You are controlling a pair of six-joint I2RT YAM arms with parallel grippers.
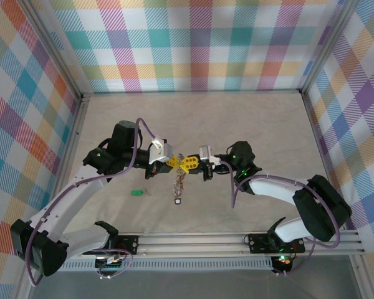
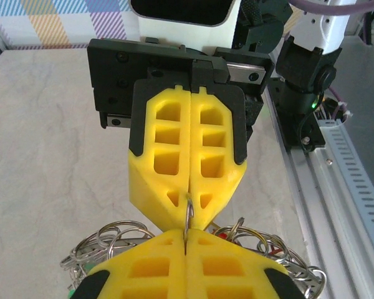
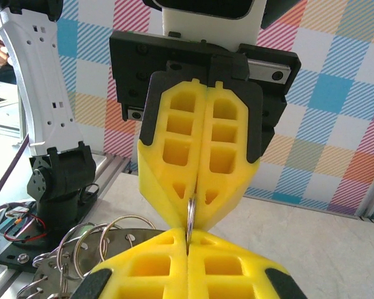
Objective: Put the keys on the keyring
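The left pincer [image 1: 176, 162] and the right pincer [image 1: 194, 164] are meeting tip to tip over the middle of the surface [image 1: 249, 118]. Both are clenched, their yellow fingers [image 2: 168, 156] pressing flat together with no gap showing.

Each pincer is grasping the keyring [image 2: 188, 215]. In the wrist views its thin grey wire is showing edge-on, running upright out of the seam of one pair of fingers and into the seam of the pair facing it. The ring is therefore standing on edge between the two pincers, its plane in line with both finger seams.

The keys [image 1: 178, 183] threaded on the ring are bunching below the grip. In the overhead view the bunch is trailing as a narrow string from the fingertips toward the near edge, its long axis running front to back and ending in a small pale tag [image 1: 177, 200]. I cannot tell whether that tag is touching the surface. In the left wrist view, small loops and keys are spreading out on both sides of the left pincer's fingers.

A green-tagged key [image 1: 137, 192] is lying alone on the surface, left of the bunch and well apart from the ring. Its long axis is running roughly left to right.
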